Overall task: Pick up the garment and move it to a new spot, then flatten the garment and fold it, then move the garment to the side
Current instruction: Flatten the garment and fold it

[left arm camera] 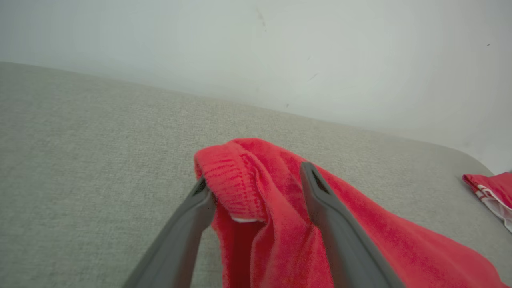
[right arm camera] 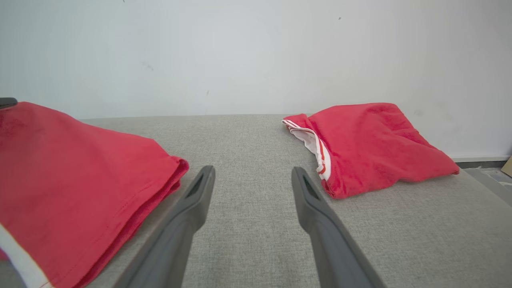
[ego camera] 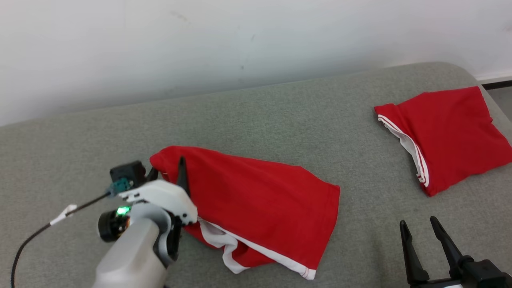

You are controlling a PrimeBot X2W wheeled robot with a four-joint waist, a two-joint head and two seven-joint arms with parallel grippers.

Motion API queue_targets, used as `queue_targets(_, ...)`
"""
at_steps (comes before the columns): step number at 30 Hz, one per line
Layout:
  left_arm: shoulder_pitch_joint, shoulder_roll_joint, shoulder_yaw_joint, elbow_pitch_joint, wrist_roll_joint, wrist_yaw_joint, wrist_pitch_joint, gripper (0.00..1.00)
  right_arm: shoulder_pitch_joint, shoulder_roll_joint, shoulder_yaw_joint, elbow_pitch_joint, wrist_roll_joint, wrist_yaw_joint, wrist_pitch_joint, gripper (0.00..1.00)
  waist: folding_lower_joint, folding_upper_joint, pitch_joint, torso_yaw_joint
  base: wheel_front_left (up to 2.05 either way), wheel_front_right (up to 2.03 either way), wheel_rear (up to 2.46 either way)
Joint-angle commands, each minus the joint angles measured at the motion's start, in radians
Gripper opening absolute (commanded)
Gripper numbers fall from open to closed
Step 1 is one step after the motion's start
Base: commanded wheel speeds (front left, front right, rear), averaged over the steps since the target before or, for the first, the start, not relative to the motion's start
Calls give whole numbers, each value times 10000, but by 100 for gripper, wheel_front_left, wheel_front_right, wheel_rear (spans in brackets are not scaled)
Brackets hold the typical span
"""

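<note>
Soft, slightly fuzzy red cloth with a ribbed edge, the shirt (left arm camera: pixel 280 240) lies between the left gripper's (left arm camera: pixel 255 176) smooth matt grey plastic fingers (left arm camera: pixel 340 240). Beneath them, the couch (left arm camera: pixel 80 160) is coarse woven grey fabric.

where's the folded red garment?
Head view, far right: the folded red garment lies on the grey cushion near its rounded back corner, beyond the right gripper, apart from the other red garment at the left gripper.
</note>
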Motion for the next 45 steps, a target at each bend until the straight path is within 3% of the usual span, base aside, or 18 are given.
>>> queue_targets(1, 280, 160, -25, 22, 112, -59, 0, 100, 114, -79, -57, -40, -31, -24, -21, 100, 0, 0, -93, 93, 0, 0, 0)
queue_targets(10, 1637, 566, -61, -1508, 813, -104, -1, 100, 431, -80, -210, -118, -49, -24, -21, 100, 0, 0, -311, 404, 0, 0, 0)
queue_targets(15, 2463, 432, -1265, -3037, 1625, -325, 228, 100, 462, -143, -184, -136, -22, -24, -21, 100, 0, 0, -334, 527, 0, 0, 0)
queue_targets(24, 3018, 403, -3625, -5335, 3069, -606, 1631, 100, 219, -230, -65, -155, 28, -24, -21, 100, 0, 0, -151, 370, 0, 0, 0)
queue_targets(33, 2607, 201, -4806, -4848, 3813, -873, 2285, 100, -54, -131, 71, -152, 102, -24, -21, 100, 0, 0, 292, -350, 0, 0, 0)
queue_targets(45, 2423, 181, -5208, -3555, 3807, -1117, 2882, 100, -135, -57, -106, -210, 144, -25, -21, 100, 0, 0, 721, -953, 0, 0, 0)
